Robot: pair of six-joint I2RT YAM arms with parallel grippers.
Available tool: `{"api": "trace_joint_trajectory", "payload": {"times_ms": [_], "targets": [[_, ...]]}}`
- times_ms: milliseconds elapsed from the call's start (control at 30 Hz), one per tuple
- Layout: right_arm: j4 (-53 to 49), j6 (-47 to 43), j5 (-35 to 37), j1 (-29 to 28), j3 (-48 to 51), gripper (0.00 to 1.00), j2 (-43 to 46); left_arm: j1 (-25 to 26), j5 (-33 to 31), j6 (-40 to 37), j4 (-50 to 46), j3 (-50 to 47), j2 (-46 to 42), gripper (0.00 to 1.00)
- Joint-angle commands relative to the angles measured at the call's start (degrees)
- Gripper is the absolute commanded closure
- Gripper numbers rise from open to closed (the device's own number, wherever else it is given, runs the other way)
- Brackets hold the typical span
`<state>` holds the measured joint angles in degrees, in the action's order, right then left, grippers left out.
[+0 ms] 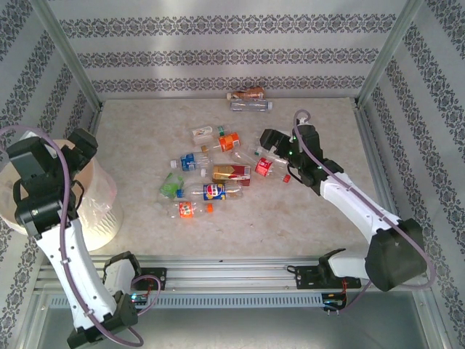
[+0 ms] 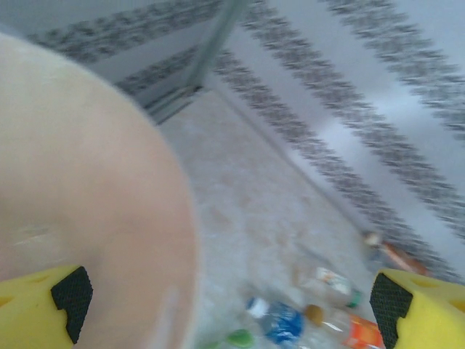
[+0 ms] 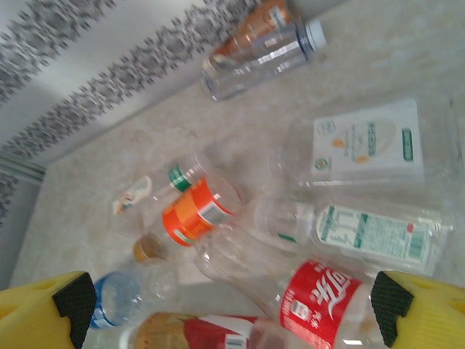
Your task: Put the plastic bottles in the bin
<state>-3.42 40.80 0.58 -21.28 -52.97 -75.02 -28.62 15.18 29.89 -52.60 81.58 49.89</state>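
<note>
Plastic bottles (image 1: 231, 172), roughly twelve; bin (image 1: 102, 225), one

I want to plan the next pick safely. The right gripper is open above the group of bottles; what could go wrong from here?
The right gripper hangs over the red-label bottle, which lies close against its neighbours; closing may pinch two or knock one aside. The bottles are smooth, so one may slip on the way to the bin. The two bottles by the back wall may be hard to reach.
</note>
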Motion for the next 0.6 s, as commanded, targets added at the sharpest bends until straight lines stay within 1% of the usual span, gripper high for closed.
{"api": "trace_joint_trajectory", "payload": {"times_ms": [0,33,67,100,133,167,233,333,400,500,567], "targets": [[-4.4,0.9,-0.7,-1.5,-0.1,0.02,-2.7,1.7,14.9,4.3,12.7,-3.5,-0.9,0.0],[-4.4,-0.5,-1.4,-2.4,-0.6,0.02,-3.9,3.1,17.7,5.4,16.0,-4.9,-1.0,0.0],[-4.6,-2.3,-2.1,-3.2,-1.1,0.02,-4.9,4.8,18.6,5.8,18.1,-5.7,-1.0,0.0],[-4.8,-6.5,-4.2,-4.2,-1.8,0.02,-6.6,7.4,18.3,5.6,19.6,-6.3,-0.9,0.0],[-4.4,-11.6,-7.2,-5.6,-2.4,0.02,-8.2,10.3,17.1,4.8,20.6,-6.5,-0.6,0.0],[-4.8,-16.0,-8.7,-7.0,-3.0,0.02,-9.4,13.1,15.8,3.9,21.2,-6.5,-0.2,0.0],[-6.5,-29.6,-12.0,-11.6,-4.5,0.02,-11.9,18.8,13.6,2.2,22.3,-6.4,1.4,0.0],[-9.6,-45.5,-11.7,-17.3,-6.0,0.02,-15.1,24.8,12.1,1.8,23.5,-6.5,4.8,0.0],[-12.5,-50.8,-12.2,-19.1,-7.9,0.02,-17.2,28.6,10.5,1.8,24.6,-6.9,7.0,0.0],[-14.8,-54.4,-18.9,-20.3,-10.9,0.05,-19.4,34.3,7.4,1.8,27.9,-8.7,9.9,0.0],[-13.9,-59.4,-23.5,-22.5,-10.9,0.07,-19.5,37.3,3.4,2.4,28.0,-9.2,11.9,0.0]]}}
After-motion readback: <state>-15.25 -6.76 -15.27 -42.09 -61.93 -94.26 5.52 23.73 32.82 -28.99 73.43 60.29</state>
